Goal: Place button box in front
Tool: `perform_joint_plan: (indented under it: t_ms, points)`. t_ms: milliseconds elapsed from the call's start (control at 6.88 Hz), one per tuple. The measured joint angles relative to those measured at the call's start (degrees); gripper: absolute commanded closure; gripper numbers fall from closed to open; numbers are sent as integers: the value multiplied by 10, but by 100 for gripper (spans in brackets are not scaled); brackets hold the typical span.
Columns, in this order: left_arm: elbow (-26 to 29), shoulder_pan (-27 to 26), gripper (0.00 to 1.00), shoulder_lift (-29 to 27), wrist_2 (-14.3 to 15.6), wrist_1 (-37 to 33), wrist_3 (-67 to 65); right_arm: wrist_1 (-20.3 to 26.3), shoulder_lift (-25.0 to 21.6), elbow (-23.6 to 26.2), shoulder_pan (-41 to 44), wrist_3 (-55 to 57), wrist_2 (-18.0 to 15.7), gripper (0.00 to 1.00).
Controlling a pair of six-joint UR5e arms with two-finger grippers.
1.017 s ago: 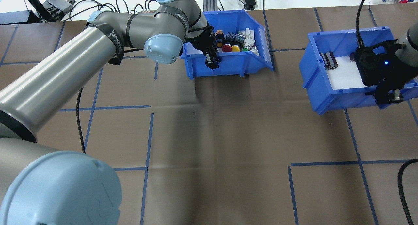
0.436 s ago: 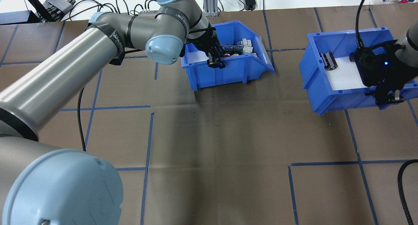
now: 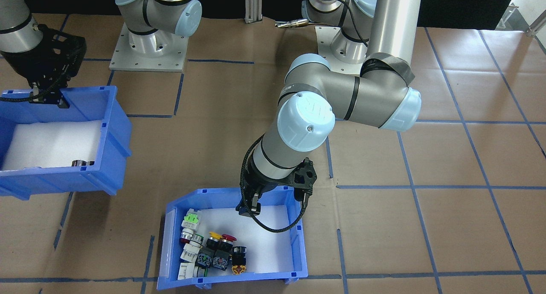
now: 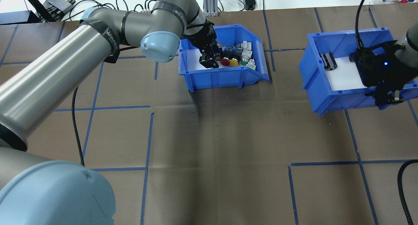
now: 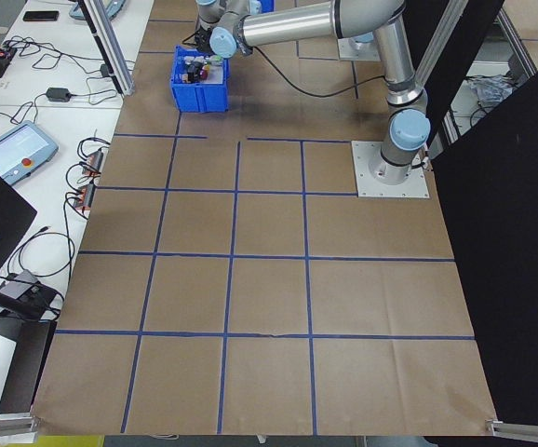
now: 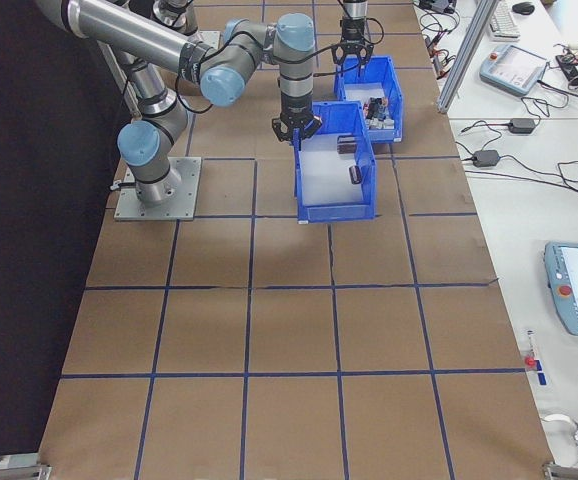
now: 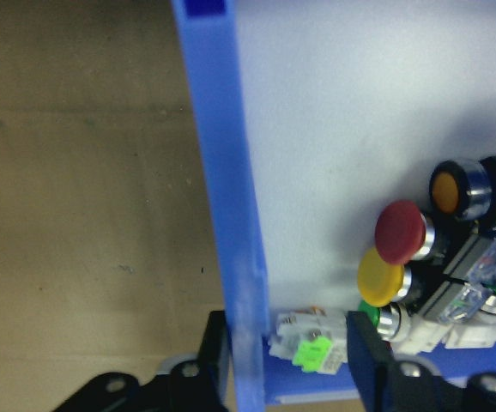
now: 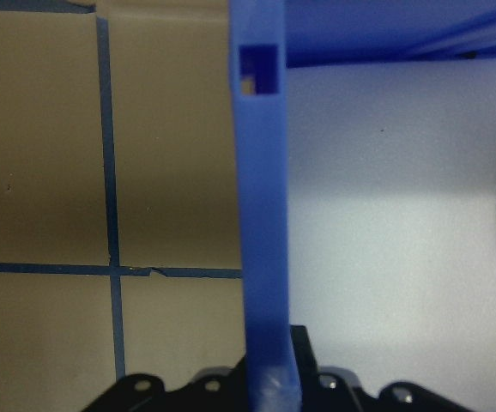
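The button box (image 4: 225,79) is a blue bin with white foam, lying flat on the table's far middle. Its push buttons (image 4: 233,56) cluster at one side, red, yellow and green caps showing (image 7: 402,249). My left gripper (image 4: 208,60) straddles the box's wall nearest the robot (image 3: 273,196). In the left wrist view its jaws stand open (image 7: 282,369), one finger outside the wall and one inside with a gap. My right gripper (image 4: 387,97) is shut on the wall of the other blue bin (image 4: 329,94), as the right wrist view shows (image 8: 269,382).
The other bin (image 3: 106,127) holds a few dark cylinders (image 4: 329,60) on white foam and sits at the robot's right. Brown paper with blue tape lines covers the table (image 4: 228,146). Cables and a power brick (image 4: 249,1) lie beyond the far edge.
The button box was tipped up by my left gripper, shifted toward the robot, and now rests flat. The left jaws now stand apart around its wall. The right arm and its bin have not moved.
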Motion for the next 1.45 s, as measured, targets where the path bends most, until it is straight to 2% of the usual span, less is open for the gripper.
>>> perform_joint_plan:
  t_ms: [145,291,436,581,872,1162,1453]
  points:
    - [-1,1,20,13,11,-10,12,14,-4,2,2,6,4,99]
    - [-2,5,3,32,26,-39,47,30,-8,7,5,18,11,99]
    - [-2,12,0,52,62,-79,119,40,-16,19,12,34,15,99]
    - [-2,23,0,74,104,-125,221,44,-31,39,29,56,16,99]
    - [-6,62,0,119,142,-208,444,39,-57,77,90,120,12,99]
    - [-41,93,0,177,195,-241,639,22,-62,102,178,194,3,99]
    - [-107,118,0,236,204,-243,788,-37,-62,142,252,254,-9,99]
